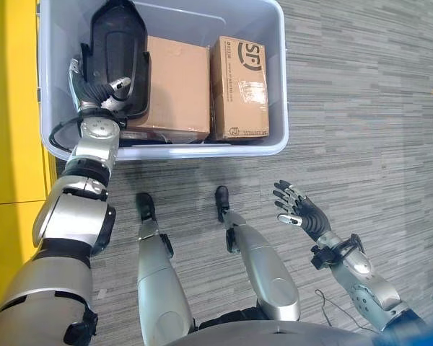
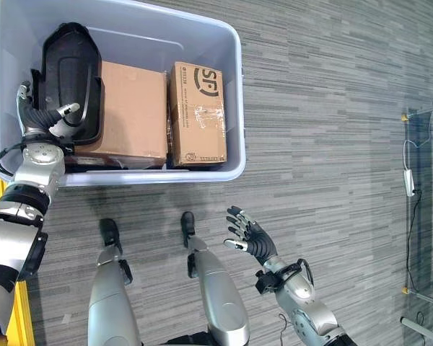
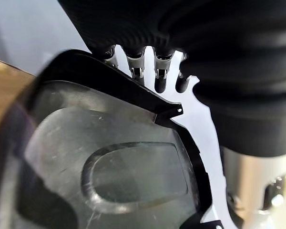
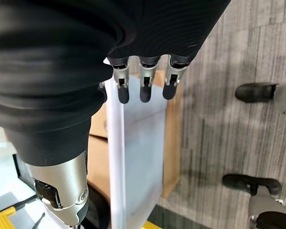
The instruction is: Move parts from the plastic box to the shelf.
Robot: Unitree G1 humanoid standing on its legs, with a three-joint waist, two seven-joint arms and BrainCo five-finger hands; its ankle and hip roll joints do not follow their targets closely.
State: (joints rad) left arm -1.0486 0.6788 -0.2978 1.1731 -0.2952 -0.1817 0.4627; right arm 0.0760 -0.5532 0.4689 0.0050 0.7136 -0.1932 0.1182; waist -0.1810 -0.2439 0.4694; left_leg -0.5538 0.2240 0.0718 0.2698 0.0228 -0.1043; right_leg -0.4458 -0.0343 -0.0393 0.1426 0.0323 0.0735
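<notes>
A pale plastic box (image 1: pixel 202 150) stands on the floor ahead of me. Inside it, a large black moulded part (image 1: pixel 115 43) leans at the box's left end, beside two cardboard cartons (image 1: pixel 177 86) (image 1: pixel 238 86). My left hand (image 1: pixel 94 92) reaches over the box's near left corner. Its thumb lies on the black part's face and its fingers (image 3: pixel 159 78) are held out straight behind the part's rim (image 3: pixel 133 95). My right hand (image 2: pixel 251 236) hovers open above the floor, to the right of the box and nearer to me, holding nothing; its straight fingers (image 4: pixel 144 86) point toward the box wall (image 4: pixel 133 143).
A yellow surface (image 1: pixel 7 108) runs along the left side next to the box. Grey striped flooring (image 1: pixel 361 108) spreads to the right of the box. A thin metal frame with a white cable (image 2: pixel 410 173) stands at the far right.
</notes>
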